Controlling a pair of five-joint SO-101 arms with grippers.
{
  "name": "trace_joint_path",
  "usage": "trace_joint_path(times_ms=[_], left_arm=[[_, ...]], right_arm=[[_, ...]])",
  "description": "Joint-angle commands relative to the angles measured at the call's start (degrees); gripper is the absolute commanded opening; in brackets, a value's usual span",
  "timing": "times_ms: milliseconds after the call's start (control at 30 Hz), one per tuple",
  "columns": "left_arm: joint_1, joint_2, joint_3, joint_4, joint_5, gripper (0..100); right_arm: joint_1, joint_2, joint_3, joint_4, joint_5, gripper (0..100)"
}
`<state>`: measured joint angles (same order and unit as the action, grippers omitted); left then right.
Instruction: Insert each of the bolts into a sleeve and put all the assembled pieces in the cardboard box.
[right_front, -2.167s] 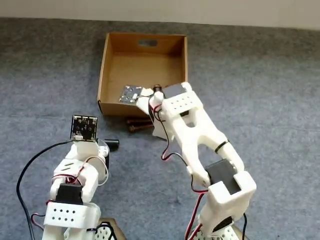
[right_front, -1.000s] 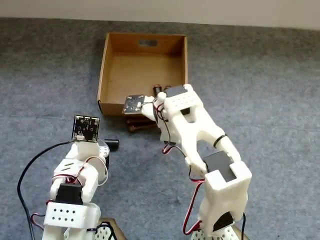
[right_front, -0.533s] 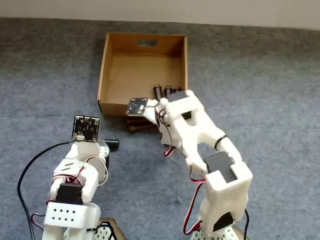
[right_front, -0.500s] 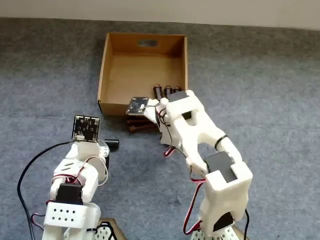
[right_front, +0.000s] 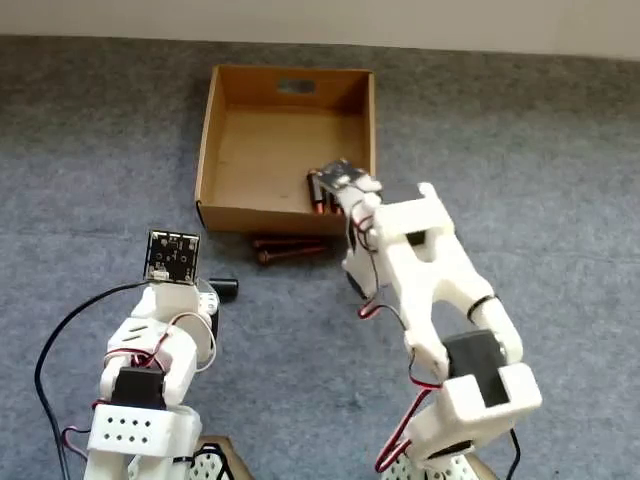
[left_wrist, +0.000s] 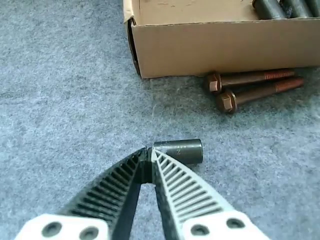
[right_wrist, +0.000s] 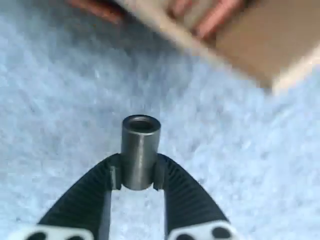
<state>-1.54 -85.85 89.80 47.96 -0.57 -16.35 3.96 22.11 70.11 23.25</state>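
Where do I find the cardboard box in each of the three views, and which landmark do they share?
High view: the box lies in the upper centre of the picture.
Left wrist view: the box is beyond the two loose bolts, with its front wall towards the camera.
Right wrist view: the box is beyond the held sleeve, with one corner towards the camera.
Shared landmark: the pieces in its near right corner.

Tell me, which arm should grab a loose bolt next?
Left, probably. The left gripper looks shut on nothing, and the two bolts lie on the carpet just ahead of it, by the cardboard box. The right gripper is busy holding a sleeve.
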Motion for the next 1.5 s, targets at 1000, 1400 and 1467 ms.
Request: trace_joint_path(times_ms=[1000,1400,1467], left_arm=[[0.57,0.4,-0.31,-1.41,-0.53,4],[0.57,0.4,-0.22,-1.41,-0.53,4],[0.57,0.4,-0.22,-1.41,-0.53,4]], right_arm=[[3.91,-3.03,15.34,-15.43,-1.49,16.9],[4.09,-8.13,14.37,-11.38,-1.49,0.5],[4.09,-15.6,16.04,-9.89,-1.49,0.5]])
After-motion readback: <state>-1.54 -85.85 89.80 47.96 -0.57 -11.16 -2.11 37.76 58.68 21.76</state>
